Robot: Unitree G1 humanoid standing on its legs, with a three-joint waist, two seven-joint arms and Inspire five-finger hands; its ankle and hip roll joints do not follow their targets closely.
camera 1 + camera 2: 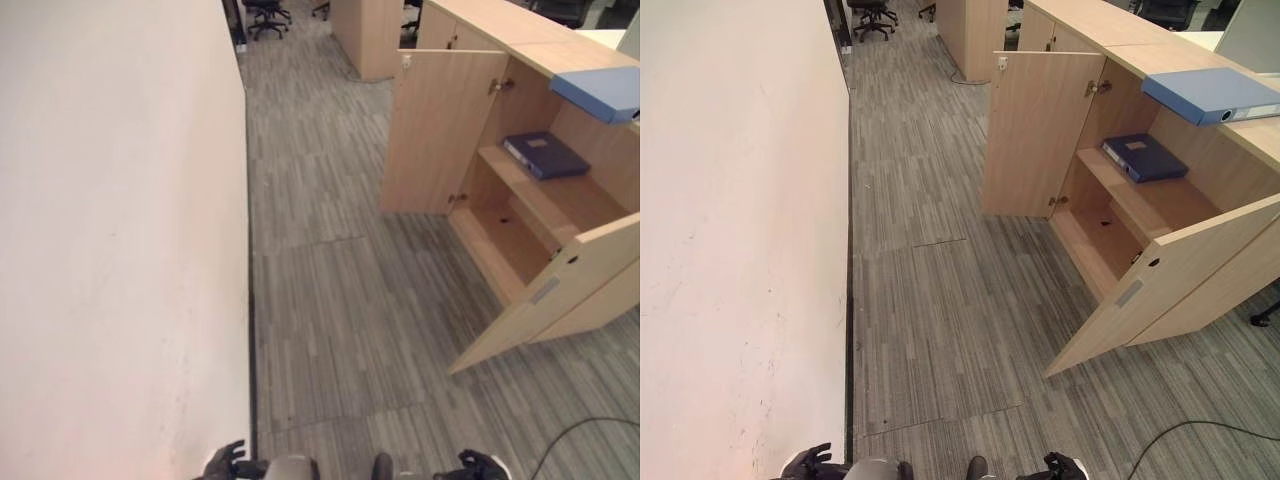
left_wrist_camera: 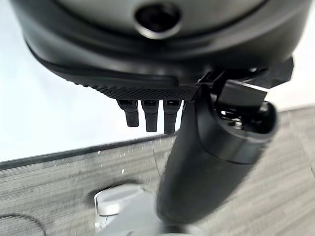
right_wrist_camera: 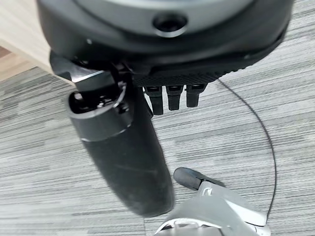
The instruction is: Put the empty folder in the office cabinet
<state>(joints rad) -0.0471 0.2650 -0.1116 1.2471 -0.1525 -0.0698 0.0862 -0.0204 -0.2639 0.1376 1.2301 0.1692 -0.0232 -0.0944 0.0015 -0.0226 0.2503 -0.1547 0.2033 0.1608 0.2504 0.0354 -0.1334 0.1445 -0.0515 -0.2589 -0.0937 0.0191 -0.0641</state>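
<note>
**Folder on cabinet top, hands empty**

The light blue folder [image 1: 1212, 94] lies on top of the cabinet [image 1: 1140, 205], whose doors stand open. A dark blue binder [image 1: 1143, 157] lies on its upper shelf. Left hand [image 1: 224, 462] and right hand [image 1: 480, 466] hang low over the carpet, fingers relaxed, holding nothing. A white wall [image 1: 110, 240] runs along the left.

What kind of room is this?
Probably an office. There is a wooden cabinet with its doors open, a dark blue folder on its shelf, a lighter blue one on top, and swivel chairs further back.
</note>
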